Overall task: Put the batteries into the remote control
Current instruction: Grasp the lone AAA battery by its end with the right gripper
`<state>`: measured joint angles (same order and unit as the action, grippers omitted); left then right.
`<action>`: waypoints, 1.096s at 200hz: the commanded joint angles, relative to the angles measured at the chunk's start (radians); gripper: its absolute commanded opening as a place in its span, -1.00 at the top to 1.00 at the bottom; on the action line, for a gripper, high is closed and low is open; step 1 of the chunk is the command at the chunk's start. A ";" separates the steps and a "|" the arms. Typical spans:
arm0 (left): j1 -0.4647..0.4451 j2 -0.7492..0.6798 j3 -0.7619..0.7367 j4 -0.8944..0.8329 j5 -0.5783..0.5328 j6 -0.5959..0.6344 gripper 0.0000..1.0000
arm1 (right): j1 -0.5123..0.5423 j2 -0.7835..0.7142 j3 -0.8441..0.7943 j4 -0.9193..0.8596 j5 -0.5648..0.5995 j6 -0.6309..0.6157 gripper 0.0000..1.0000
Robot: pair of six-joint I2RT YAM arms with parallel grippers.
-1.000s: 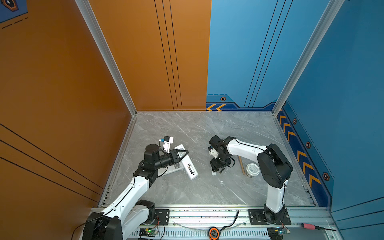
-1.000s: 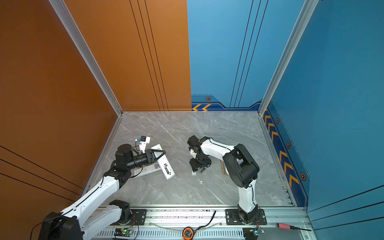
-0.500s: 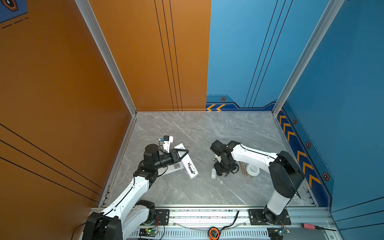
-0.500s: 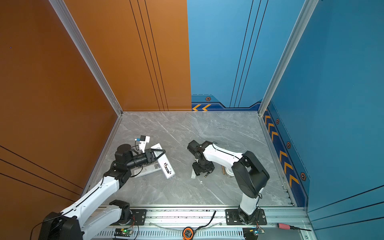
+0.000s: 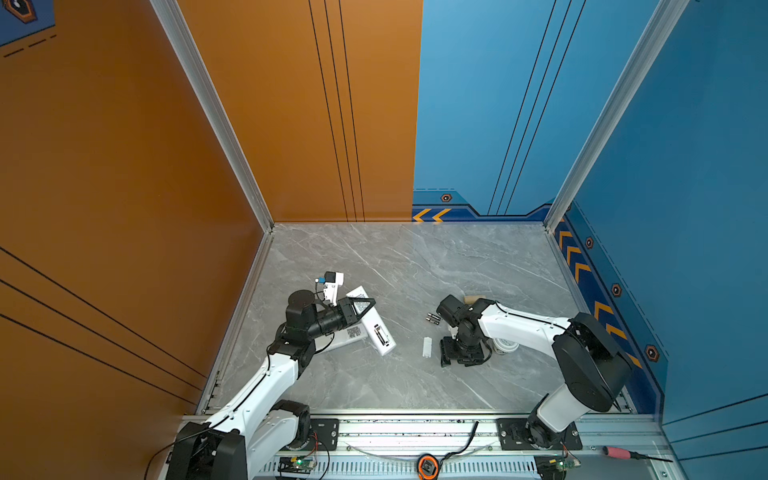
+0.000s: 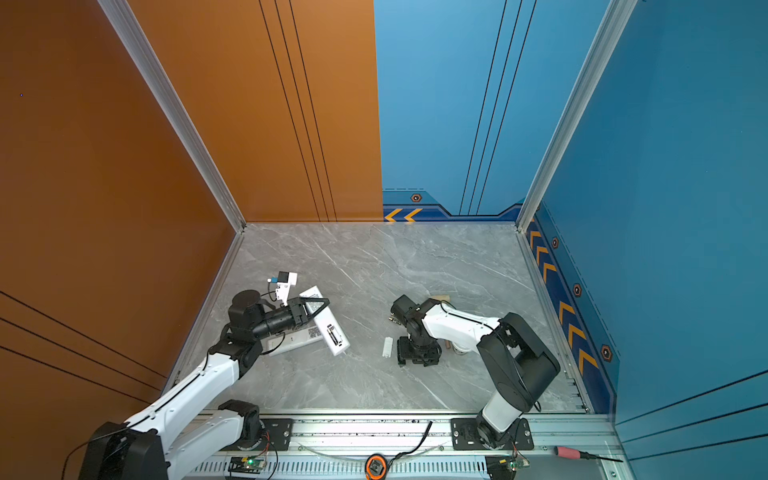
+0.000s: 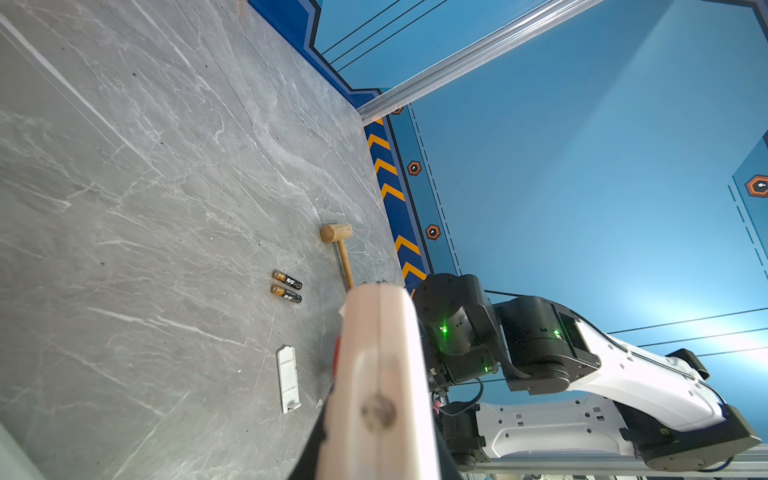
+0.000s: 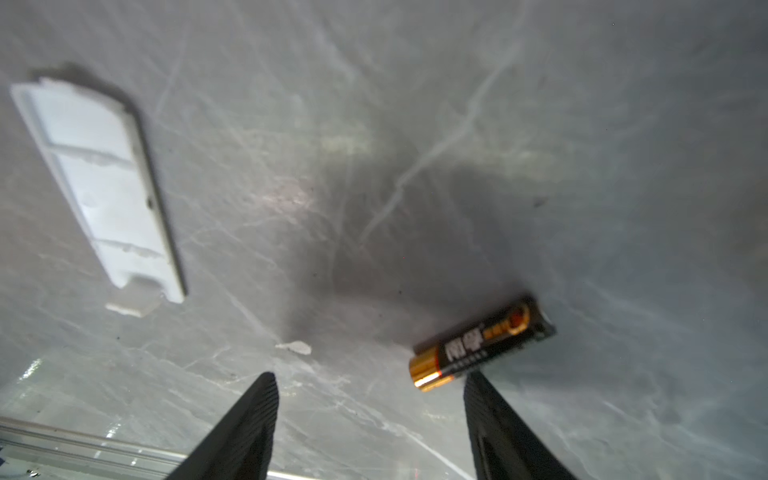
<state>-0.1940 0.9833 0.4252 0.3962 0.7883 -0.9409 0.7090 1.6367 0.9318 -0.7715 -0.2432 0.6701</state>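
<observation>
Right wrist view: the right gripper [image 8: 370, 378] hangs over the grey table [image 8: 415, 104] with its black fingers [image 8: 249, 424] apart and empty, one battery [image 8: 482, 345] lying flat just beside a fingertip and the white battery cover [image 8: 99, 187] farther off. In a top view the left gripper [image 5: 365, 306] is clamped on the white remote control [image 5: 374, 328]; the left wrist view shows, beyond that remote control, the cover, then two more batteries [image 7: 286, 280] side by side, then the wooden mallet [image 7: 338, 249].
</observation>
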 commanded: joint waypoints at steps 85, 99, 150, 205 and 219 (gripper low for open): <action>0.026 -0.028 -0.013 0.029 0.035 -0.015 1.00 | 0.036 0.107 0.194 -0.021 0.025 -0.095 -0.34; 0.025 -0.024 -0.012 0.029 0.035 -0.015 1.00 | 0.050 0.105 0.265 -0.156 0.124 -0.188 -0.36; 0.021 0.006 -0.002 0.029 0.053 -0.007 1.00 | -0.090 0.163 0.401 -0.357 0.269 -0.476 -0.47; 0.024 0.007 0.006 0.029 0.068 -0.019 1.00 | -0.107 0.164 0.402 -0.284 0.228 -0.878 -0.48; 0.021 0.012 0.007 0.029 0.073 -0.021 1.00 | -0.104 0.155 0.364 -0.255 0.164 -0.947 -0.47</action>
<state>-0.1768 0.9916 0.4110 0.4004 0.8234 -0.9516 0.6037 1.8118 1.3460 -1.0489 0.0090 -0.0582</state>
